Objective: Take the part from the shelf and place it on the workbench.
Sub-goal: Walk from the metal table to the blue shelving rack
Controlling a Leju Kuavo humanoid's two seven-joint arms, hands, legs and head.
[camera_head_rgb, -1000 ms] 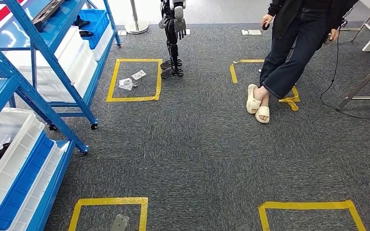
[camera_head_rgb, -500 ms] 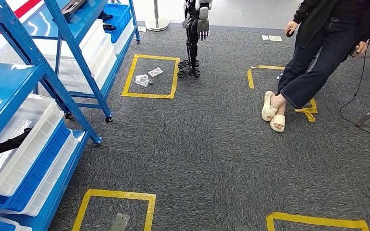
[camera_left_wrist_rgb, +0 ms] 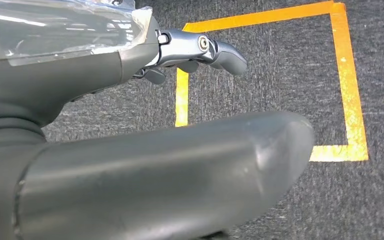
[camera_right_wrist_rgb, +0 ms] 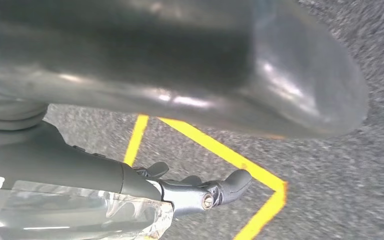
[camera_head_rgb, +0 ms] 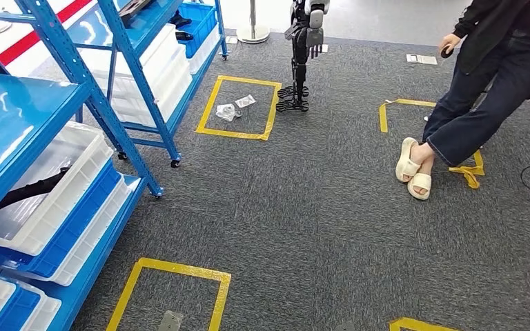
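Landmark: you are looking down at a blue metal shelf (camera_head_rgb: 14,117) on castors, standing at the left over grey carpet floor (camera_head_rgb: 303,227).
Part: a black elongated part (camera_head_rgb: 34,187) is lying in a white plastic bin (camera_head_rgb: 76,181) on a lower level of the blue metal shelf, and neither hand is touching it.
Left hand: your left hand (camera_left_wrist_rgb: 130,170) is hanging over the carpet with its thick grey thumb and darker fingers (camera_left_wrist_rgb: 220,50) apart and nothing between them, so it is holding nothing.
Right hand: your right hand (camera_right_wrist_rgb: 155,65) is hanging the same way, its fingers (camera_right_wrist_rgb: 225,187) spread away from the thumb and gripping nothing.
Tape: a yellow tape square (camera_head_rgb: 210,103) is lying on the carpet just to the right of the shelf's far end, with clear crumpled plastic bags (camera_head_rgb: 229,110) sitting inside it.
Other robot: a second dark humanoid robot (camera_head_rgb: 302,55) is standing just beyond that square, on the side away from the shelf.
Person: a person in dark clothes (camera_head_rgb: 483,89) is leaning well apart from the shelf, at the far right, wearing cream slippers (camera_head_rgb: 414,169) with ankles crossed.
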